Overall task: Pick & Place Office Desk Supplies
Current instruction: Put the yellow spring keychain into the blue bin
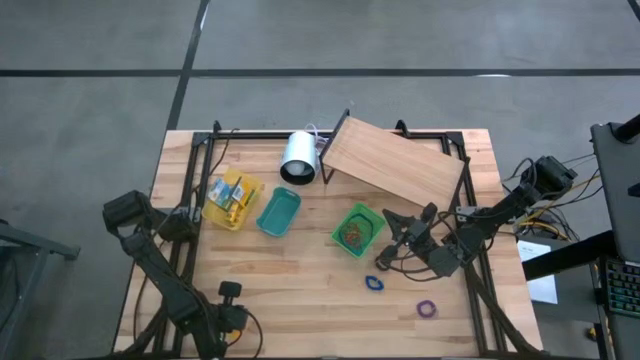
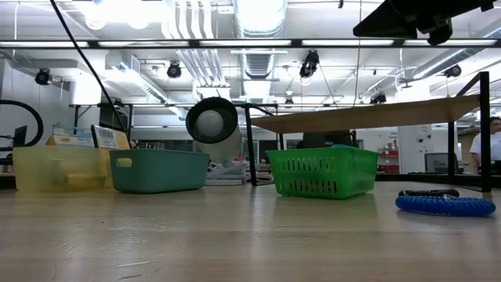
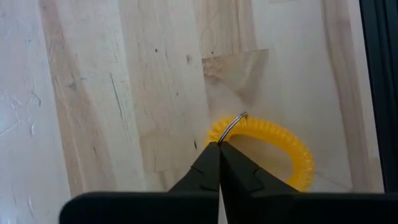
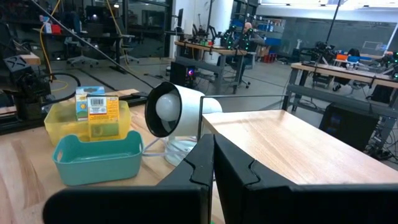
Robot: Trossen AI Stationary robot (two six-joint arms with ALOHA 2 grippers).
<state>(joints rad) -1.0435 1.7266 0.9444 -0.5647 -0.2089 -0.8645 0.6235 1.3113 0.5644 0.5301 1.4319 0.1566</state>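
The left hand [image 3: 219,163], at the desk's [image 1: 300,280] near-left corner, is pinched shut on the metal ring of a yellow coiled plastic loop [image 3: 273,149]; so thin a hold may slip when lifted.

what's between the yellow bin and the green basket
The teal bin sits between the yellow bin and the green basket, clear in the high view.

A yellow coiled loop [image 3: 267,149] is lying flat on the desk [image 3: 124,93]; blue loop [image 1: 374,284] and purple loop [image 1: 427,309] are lying near the green basket [image 1: 357,229]
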